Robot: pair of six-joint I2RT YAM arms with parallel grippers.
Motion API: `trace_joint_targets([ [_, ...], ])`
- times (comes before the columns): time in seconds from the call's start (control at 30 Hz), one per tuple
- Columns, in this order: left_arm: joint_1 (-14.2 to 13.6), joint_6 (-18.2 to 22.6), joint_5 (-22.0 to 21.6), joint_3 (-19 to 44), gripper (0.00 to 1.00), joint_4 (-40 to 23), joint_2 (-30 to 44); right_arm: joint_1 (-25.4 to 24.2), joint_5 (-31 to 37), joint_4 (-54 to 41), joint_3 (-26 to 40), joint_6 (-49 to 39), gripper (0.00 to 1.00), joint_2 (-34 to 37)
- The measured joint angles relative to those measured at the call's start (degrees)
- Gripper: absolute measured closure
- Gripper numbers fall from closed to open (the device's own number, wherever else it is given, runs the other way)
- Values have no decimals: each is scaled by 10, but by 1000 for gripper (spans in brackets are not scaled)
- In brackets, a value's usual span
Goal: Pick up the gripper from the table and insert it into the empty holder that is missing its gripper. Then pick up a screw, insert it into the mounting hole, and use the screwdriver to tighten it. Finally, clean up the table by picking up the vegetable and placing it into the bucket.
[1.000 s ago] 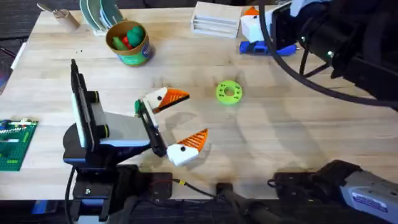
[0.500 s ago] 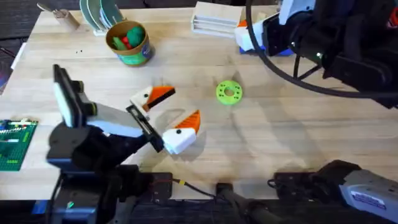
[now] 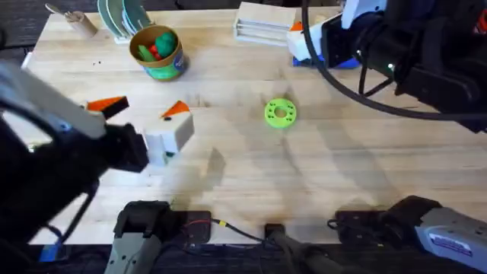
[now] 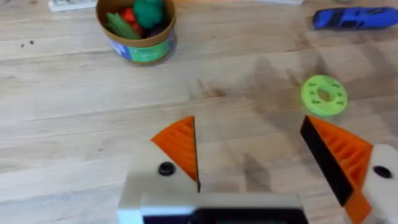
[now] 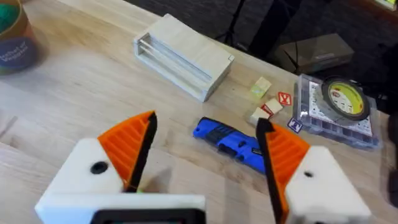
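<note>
Both grippers stand open and hold nothing: left gripper [image 3: 141,114] hangs raised over the near-left table, right gripper [image 5: 205,158] above the stubby blue cylindrical screwdriver [image 5: 227,144]. Farther off, the yellow-rimmed round bucket [image 3: 157,51] already contains vegetables; cleanup appears unfinished.

Light wooden table [image 3: 251,164] above a dark carpeted floor [image 5: 205,18].

Blue screwdriver [image 5: 227,140], lime-green disc [image 3: 280,113]

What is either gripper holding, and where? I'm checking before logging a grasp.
Nothing. The left gripper and right gripper are both open with empty gaps; the screwdriver lies on the table.
</note>
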Motion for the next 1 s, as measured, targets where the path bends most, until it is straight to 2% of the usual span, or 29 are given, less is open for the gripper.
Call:
trace_joint_targets([
  [0.1, 0, 33, -41, 24, 8, -10, 63, 0, 0, -1, 0, 0, 9, 0],
  [0.2, 0, 51, -64, 26, 8, -14, 110, 0, 0, -2, 0, 0, 9, 0],
  [0.37, 0, 64, -84, 26, 8, -30, 166, 0, 0, -3, 0, 0, 8, 0],
  [0.57, 0, 69, -143, 26, 9, -39, 222, 0, 0, -11, 0, 0, 9, 0],
  [1.0, 0, 82, -164, 21, 8, -44, 406, 0, 0, -19, 0, 0, 7, 0],
])
